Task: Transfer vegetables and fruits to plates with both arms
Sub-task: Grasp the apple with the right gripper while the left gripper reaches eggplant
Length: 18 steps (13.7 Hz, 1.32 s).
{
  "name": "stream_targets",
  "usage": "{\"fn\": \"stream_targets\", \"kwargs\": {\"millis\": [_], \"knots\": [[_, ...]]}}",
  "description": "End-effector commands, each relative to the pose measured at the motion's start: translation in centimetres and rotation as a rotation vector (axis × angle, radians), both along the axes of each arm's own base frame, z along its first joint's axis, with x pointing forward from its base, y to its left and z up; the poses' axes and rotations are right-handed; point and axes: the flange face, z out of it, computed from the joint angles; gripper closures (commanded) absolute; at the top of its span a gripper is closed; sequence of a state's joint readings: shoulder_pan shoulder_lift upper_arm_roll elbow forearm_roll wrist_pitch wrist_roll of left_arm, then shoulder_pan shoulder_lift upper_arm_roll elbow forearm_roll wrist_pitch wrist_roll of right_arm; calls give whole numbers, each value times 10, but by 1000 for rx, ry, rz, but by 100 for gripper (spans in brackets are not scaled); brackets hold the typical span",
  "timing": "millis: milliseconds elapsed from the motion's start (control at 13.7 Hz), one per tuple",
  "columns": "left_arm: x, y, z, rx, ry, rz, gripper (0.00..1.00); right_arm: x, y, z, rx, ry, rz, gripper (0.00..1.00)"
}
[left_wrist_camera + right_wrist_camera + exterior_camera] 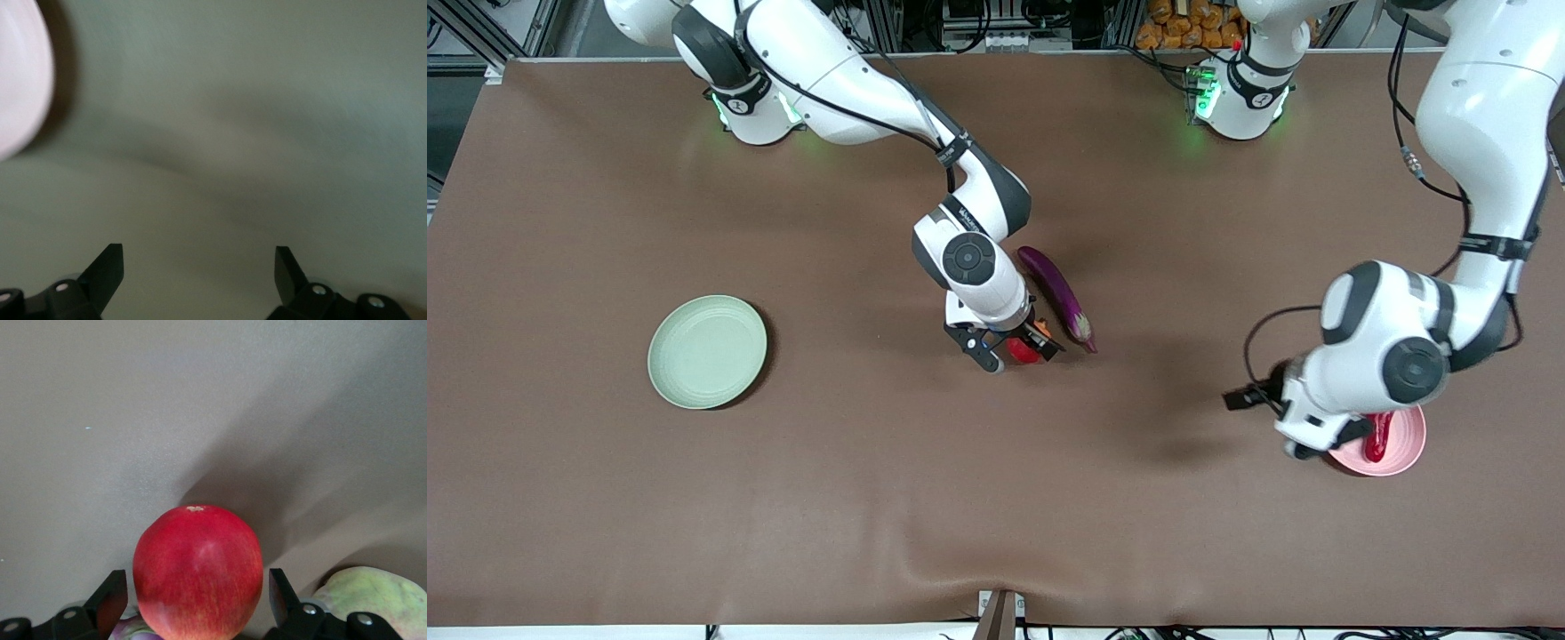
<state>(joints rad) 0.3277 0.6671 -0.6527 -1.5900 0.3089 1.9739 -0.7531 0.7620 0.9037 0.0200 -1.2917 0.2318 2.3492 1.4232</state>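
While both arms are busy, the pale green plate (707,351) sits bare at the frame's middle left in the front view, and the pale pink plate (1398,444) at lower right carries the red chili pepper (1378,437). Beside that plate the left gripper (199,273) hangs with fingers spread wide and empty. The purple eggplant (1056,295) lies at centre, long, glossy and likely slippery; I'd take it mid-length. Just beside its tip, the right gripper (1018,348) straddles the apple (198,572), fingers either side with slim gaps showing. Round, firm and smooth, it wants a grip across its widest girth. The tan-green fruit (373,593) rests close by.
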Motion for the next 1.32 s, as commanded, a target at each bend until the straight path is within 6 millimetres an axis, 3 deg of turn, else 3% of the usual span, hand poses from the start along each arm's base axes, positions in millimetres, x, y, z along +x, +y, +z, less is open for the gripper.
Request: {"fn": "stream_targets", "kwargs": {"millis": [0,220,293,439,732,806,952,1245], "knots": [[-34,-41,34,32,-7,51,0,3,8,-4,23,-9,-12,49],[-63,-90,40,36,21,114,0,5,9,0,28,-27,1,93],[-71,-101,35,33,35,127,0,7,14,8,44,-37,-9,100],[-91,-123,23,41,52,131,0,21,-1,22,37,-17,-23,100],[-128,-173,4,65,45,187,0,57,-66,64,-56,142,82,100],[-135,-176,-5,56,40,196,0,67,-92,70,-74,180,145,100],[-155,-184,-24,24,14,206,0,86,-144,117,-67,195,280,100],[-215,-251,-52,30,-46,257,0,100,-257,155,-93,247,460,100]]}}
